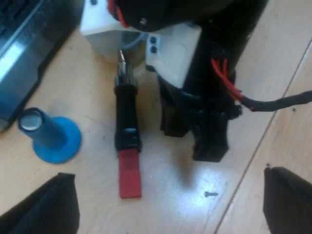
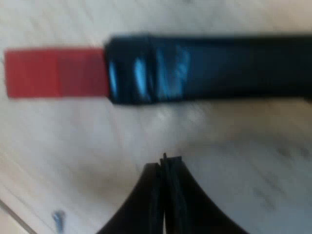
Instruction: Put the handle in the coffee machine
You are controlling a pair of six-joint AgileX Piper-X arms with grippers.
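Holder [image 1: 127,127] on pale wooden tabletop [image 1: 165,197]

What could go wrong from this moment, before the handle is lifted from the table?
1. The right gripper has its jaws shut and is beside the handle, not around it. Advancing like this would probably push the handle instead of gripping it.
2. The blue tamper stands close to the handle. A pushed or swung handle may knock it over.
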